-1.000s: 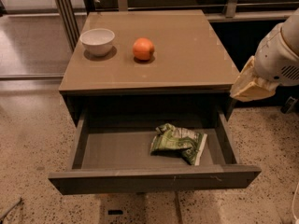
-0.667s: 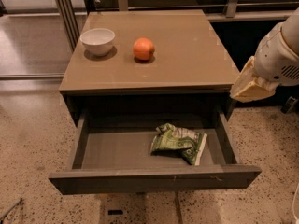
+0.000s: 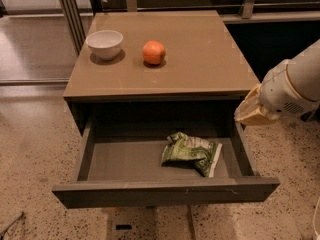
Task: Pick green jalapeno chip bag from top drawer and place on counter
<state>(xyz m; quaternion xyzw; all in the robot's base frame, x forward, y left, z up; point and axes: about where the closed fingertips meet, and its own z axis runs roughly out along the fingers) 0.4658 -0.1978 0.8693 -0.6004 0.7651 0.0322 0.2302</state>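
Observation:
The green jalapeno chip bag (image 3: pixel 191 153) lies crumpled in the right half of the open top drawer (image 3: pixel 165 193), which is pulled out from the cabinet. The counter (image 3: pixel 190 54) above it is a tan-brown top. My gripper (image 3: pixel 251 112) hangs at the end of the white arm at the right, beside the counter's front right corner and above the drawer's right wall. It is up and to the right of the bag and does not touch it.
A white bowl (image 3: pixel 105 43) and an orange round fruit (image 3: pixel 153 52) stand on the counter's back left. Speckled floor (image 3: pixel 30 149) surrounds the cabinet. Metal rails (image 3: pixel 70 9) stand at the back left.
My arm and gripper have moved a little down and to the left, closer to the drawer's right side. The bag, bowl and fruit have not moved.

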